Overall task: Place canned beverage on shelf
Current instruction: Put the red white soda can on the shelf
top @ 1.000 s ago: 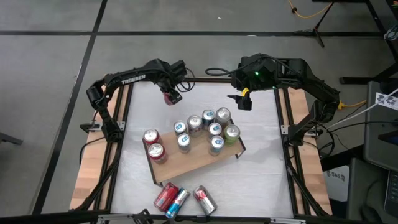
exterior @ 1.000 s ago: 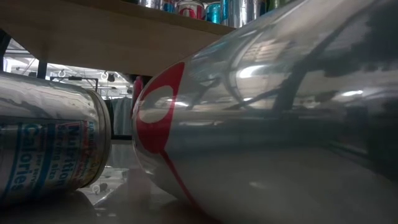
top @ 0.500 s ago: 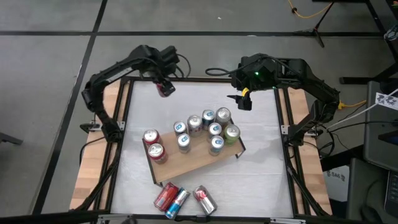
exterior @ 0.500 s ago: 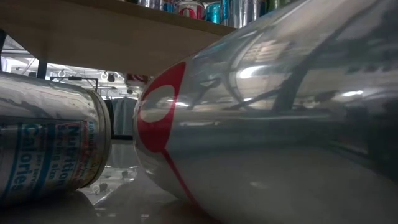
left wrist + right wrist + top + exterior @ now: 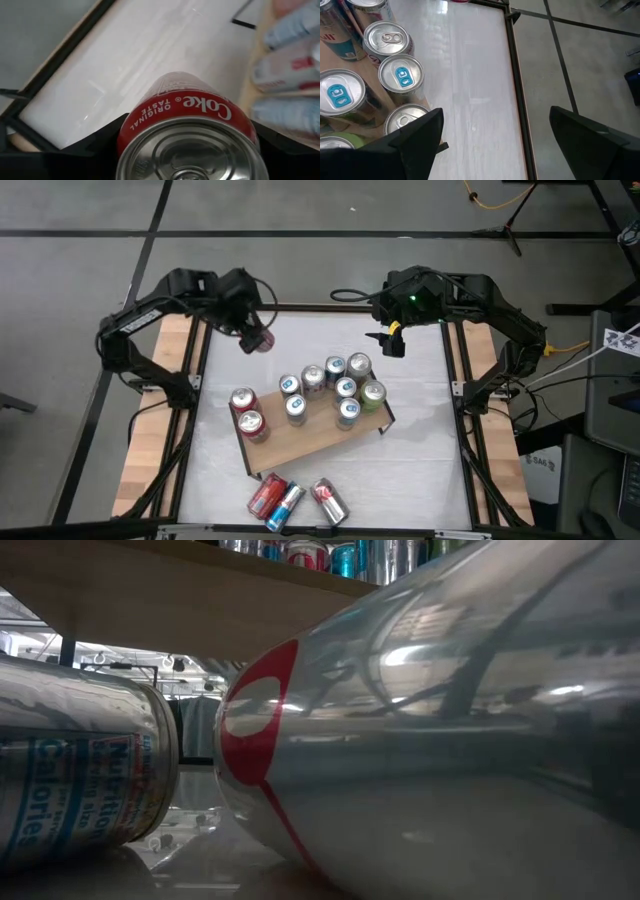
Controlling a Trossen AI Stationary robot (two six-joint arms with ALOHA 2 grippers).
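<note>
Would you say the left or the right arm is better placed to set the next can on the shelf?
Probably the left: its fingers already hold a red can near the table's far-left corner, while the right gripper hangs open and empty beyond the shelf.

A red can (image 5: 186, 125) with white "Coke Original Taste" lettering and a silver top sits between the black fingers of the left tool (image 5: 256, 340). The shelf (image 5: 310, 438) is a light-brown wooden board with black legs, carrying silver-topped cans: two red ones (image 5: 245, 412), several with blue tabs (image 5: 400, 74), one green (image 5: 373, 394). The worktop (image 5: 420, 450) is white with a black rim, flanked by pale wood strips. Three cans lie on it: one red (image 5: 265, 495), one silver and blue (image 5: 287, 504), one silver with a red mark (image 5: 450, 740). The right tool (image 5: 386, 343) is black with a yellow patch.
</note>
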